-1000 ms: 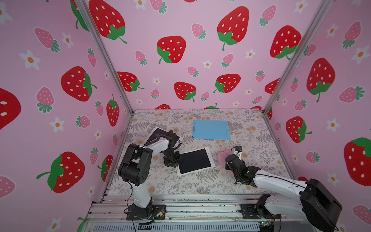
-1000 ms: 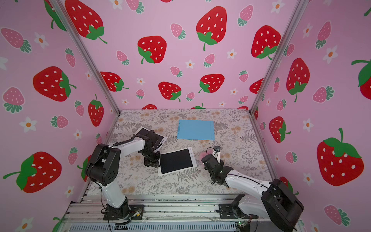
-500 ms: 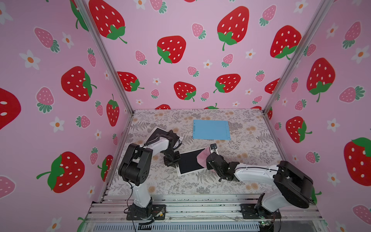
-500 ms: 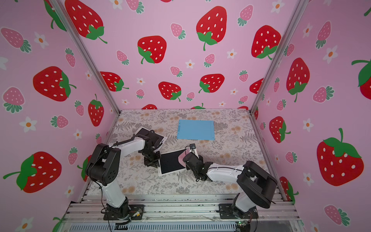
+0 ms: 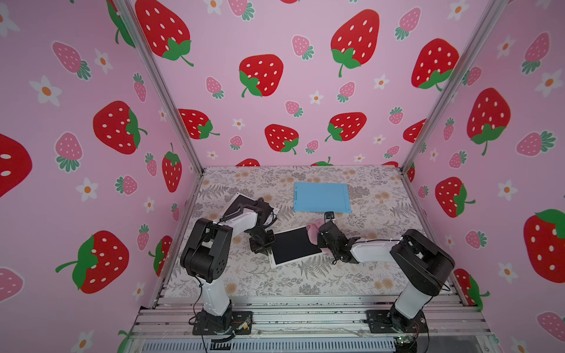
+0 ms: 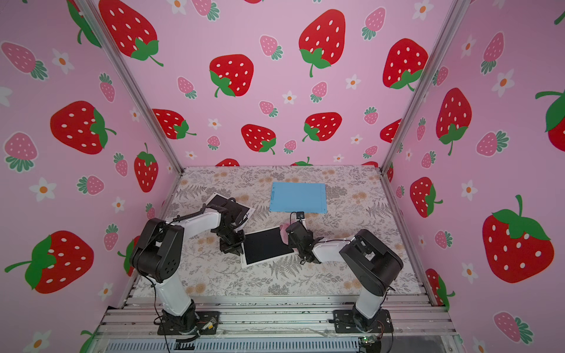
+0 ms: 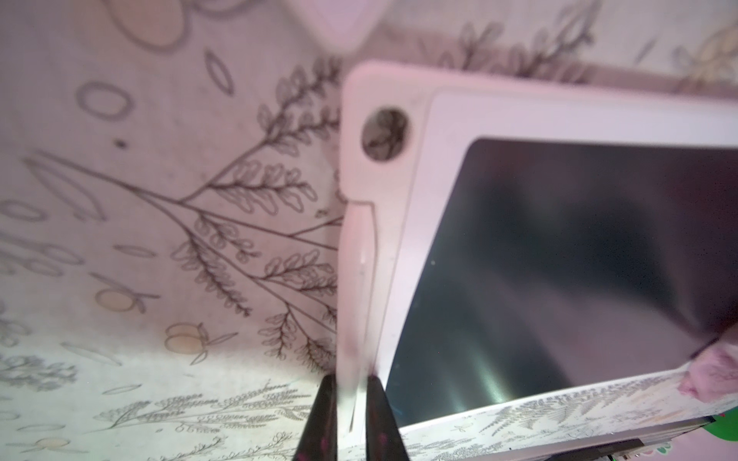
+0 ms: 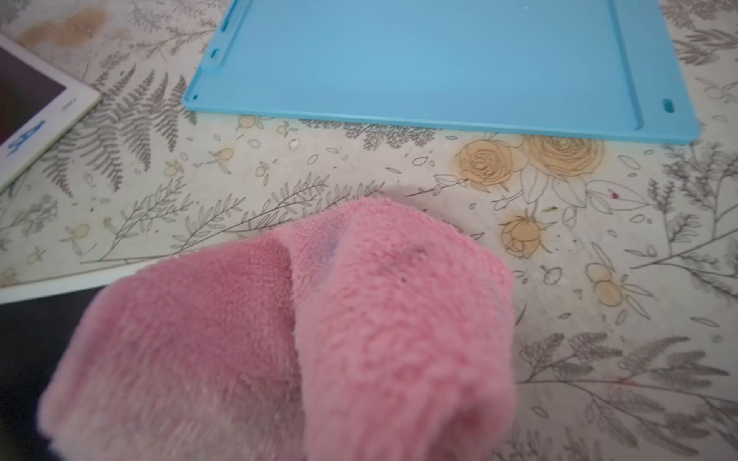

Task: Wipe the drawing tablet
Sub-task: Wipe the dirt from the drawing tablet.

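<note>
Since a second ago the right arm has carried its pink cloth from the bare table beside the tablet, inward over the screen, and back out to the far right corner of the white-framed drawing tablet; the tablet itself has not shifted. The right gripper is out of sight behind the cloth in the wrist view, where the pink fleece fills the foreground; its jaws read as closed tight on the cloth, which rests partly on the dark screen and partly over the tablet's rim.

The tablet lies flat, slightly skewed, near the middle of the floral tablecloth, between the two arms. The left gripper has not moved and is pinched nearly shut on the tablet's left edge, one dark finger on each side of the white frame.

Behind, well apart, a blue board lies flat. A second white-framed tablet sits under the left arm, partly hidden.
</note>
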